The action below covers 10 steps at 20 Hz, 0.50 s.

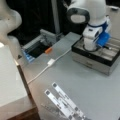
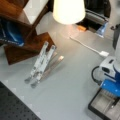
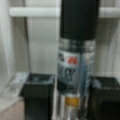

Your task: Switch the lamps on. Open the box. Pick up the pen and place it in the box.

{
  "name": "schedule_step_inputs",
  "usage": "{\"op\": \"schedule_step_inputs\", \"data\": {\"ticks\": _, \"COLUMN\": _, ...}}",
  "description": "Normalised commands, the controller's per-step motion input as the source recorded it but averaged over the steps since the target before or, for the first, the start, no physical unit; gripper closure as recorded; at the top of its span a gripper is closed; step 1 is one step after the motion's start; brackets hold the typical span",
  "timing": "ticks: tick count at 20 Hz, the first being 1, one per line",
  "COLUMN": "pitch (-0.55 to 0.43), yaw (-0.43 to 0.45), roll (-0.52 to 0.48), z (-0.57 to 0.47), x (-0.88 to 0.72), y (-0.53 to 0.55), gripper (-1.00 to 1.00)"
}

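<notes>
Lamp (image 2: 68, 11) lit, box (image 1: 100, 58) open at table's far right edge. Your gripper (image 3: 68, 93) clamps pen (image 3: 75, 62) between fingers (image 3: 37, 92), low over box's grey compartments. Placing step underway; release needs pen inside one compartment.

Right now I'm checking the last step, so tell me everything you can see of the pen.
The pen is slim: a black upper barrel, a silvery middle section with printed markings, and a small amber band lower down. In the wrist view it runs straight up the picture between the gripper's two black fingers, which are shut on its lower part. Behind it is the box's pale grey compartmented inside. In one front view the gripper mostly hides the pen; in the other the pen is out of frame.
</notes>
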Motion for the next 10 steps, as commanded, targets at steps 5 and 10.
{"op": "schedule_step_inputs", "data": {"ticks": 5, "pitch": 0.017, "yaw": 0.01, "roll": -0.215, "z": 0.07, "x": 0.32, "y": 0.14, "gripper": -1.0}}
{"op": "schedule_step_inputs", "data": {"ticks": 10, "pitch": 0.062, "yaw": 0.05, "roll": -0.222, "z": 0.12, "x": 0.33, "y": 0.12, "gripper": -1.0}}
